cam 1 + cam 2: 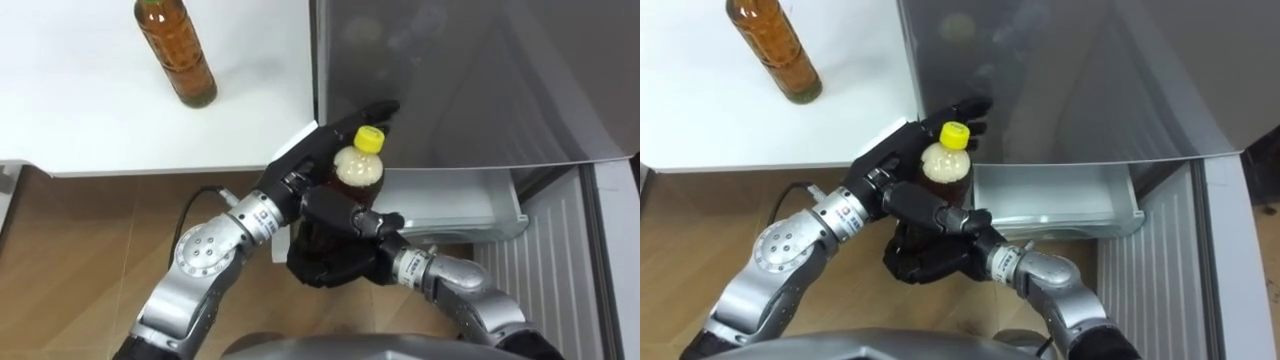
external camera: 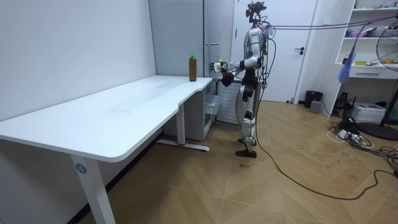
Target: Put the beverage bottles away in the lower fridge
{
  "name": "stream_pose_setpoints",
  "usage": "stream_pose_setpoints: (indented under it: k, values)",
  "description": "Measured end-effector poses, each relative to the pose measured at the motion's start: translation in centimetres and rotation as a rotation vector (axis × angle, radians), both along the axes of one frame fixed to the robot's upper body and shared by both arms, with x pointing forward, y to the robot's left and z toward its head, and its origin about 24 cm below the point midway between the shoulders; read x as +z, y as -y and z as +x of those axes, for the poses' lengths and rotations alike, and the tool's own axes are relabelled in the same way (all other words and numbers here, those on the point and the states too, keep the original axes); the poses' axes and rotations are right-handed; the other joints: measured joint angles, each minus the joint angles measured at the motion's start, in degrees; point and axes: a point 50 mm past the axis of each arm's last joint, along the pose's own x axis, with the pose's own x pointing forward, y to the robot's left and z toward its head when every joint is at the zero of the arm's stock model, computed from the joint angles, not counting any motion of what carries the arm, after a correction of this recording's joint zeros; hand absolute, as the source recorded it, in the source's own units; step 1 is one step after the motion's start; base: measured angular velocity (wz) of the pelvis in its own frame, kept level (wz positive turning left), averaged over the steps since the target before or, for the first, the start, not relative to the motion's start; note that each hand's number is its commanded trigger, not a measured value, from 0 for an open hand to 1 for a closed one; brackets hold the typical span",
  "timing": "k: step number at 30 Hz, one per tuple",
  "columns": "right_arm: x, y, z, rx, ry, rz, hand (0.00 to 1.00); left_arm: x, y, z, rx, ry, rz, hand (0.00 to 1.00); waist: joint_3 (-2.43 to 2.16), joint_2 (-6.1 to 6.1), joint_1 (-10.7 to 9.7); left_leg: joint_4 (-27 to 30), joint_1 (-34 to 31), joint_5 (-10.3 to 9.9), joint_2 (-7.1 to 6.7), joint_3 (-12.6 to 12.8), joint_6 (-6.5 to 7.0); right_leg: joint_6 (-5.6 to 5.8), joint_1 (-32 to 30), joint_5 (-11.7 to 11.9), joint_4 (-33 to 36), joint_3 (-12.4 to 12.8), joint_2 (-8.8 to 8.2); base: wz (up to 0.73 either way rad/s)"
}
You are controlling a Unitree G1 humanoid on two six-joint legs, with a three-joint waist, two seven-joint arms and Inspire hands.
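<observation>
Yellow cap on small bottle (image 1: 358,172) of dark brown drink, upright at centre before grey fridge door (image 1: 460,80). Gripped from 6 o'clock by right robot hand (image 1: 338,250), fingers curled round it; backed from 9 o'clock by left robot hand (image 1: 312,158), fingers straight. At 11 o'clock, amber-filled bottle (image 1: 178,55) upright on white counter (image 1: 90,120). At 4 o'clock, clear fridge drawer (image 1: 455,208) pulled out.

The robot is standing at the end of the table (image 1: 100,110), facing the fridge (image 1: 470,80), which is standing just right of the table. A tall drink bottle (image 1: 177,52) is standing upright on the table, near its fridge-side edge. Low on the fridge, a drawer (image 1: 450,205) is sticking out open. A small drink bottle (image 1: 360,168) is sitting upright just left of the drawer, with the left hand (image 1: 318,150) lying behind and left of it and the right hand (image 1: 335,240) lying under and before it.
</observation>
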Motion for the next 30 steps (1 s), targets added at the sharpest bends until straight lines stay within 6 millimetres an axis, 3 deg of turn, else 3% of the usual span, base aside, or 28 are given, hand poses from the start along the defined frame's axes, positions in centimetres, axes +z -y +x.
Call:
stream_pose_setpoints:
  k: [6, 9, 11, 14, 19, 30]
  values:
    - [-1.2, 1.0, -0.5, -0.057, -0.077, -0.006, 1.0, 2.7, 0.1, 0.3, -0.009, 0.113, -0.038, 0.0, -0.03, 0.18, 0.19, 0.91, -0.31, 0.0, 0.04, -0.09, 0.0, 0.0, -0.1, 0.0, 0.03, 0.12, 0.0, 0.0]
    - [-1.3, 1.4, -0.5, -0.081, -0.087, -0.007, 1.0, 5.4, 0.3, 0.6, -0.03, 0.226, -0.105, 0.0, 0.0, 0.6, 0.25, 1.11, -1.11, -0.02, 0.08, -0.3, -0.02, -0.01, -0.5, 0.0, 0.06, 0.08, 0.06, 0.03]
    - [-1.4, 1.6, -0.6, -0.088, -0.089, -0.01, 1.0, 7.2, 0.2, 1.1, -0.03, 0.297, -0.176, 0.0, -0.31, 1.5, 0.23, 0.79, -1.04, -0.03, 0.05, -0.48, -0.02, -0.01, -0.33, 0.01, 0.11, -0.03, 0.07, 0.0]
    - [-1.6, 1.8, -1.0, -0.104, -0.104, -0.016, 1.0, 8.9, 0.1, 0.9, -0.03, 0.357, -0.267, 0.0, -0.55, 1.86, 0.52, 0.12, -0.52, 0.09, 0.03, -0.48, -0.09, -0.01, -0.23, 0.01, 0.12, 0.0, 0.09, 0.0]
    - [-2.0, 2.3, -1.7, -0.146, -0.129, -0.019, 1.0, 10.0, -0.8, 1.2, 0.011, 0.373, -0.374, 0.0, -0.36, 1.44, 1.76, -0.05, -0.1, 0.13, 0.12, -0.32, -0.12, -0.01, -0.15, 0.01, 0.12, 0.13, 0.2, -0.02]
    - [-2.4, 3.7, -2.3, -0.254, -0.154, -0.045, 1.0, 13.9, -4.3, 1.3, 0.175, 0.568, -0.387, 0.0, -0.35, 1.13, 3.6, -0.31, 2.06, 0.13, 0.0, -0.59, -0.11, 0.0, 2.15, 0.0, -0.2, -0.34, 0.05, 0.03]
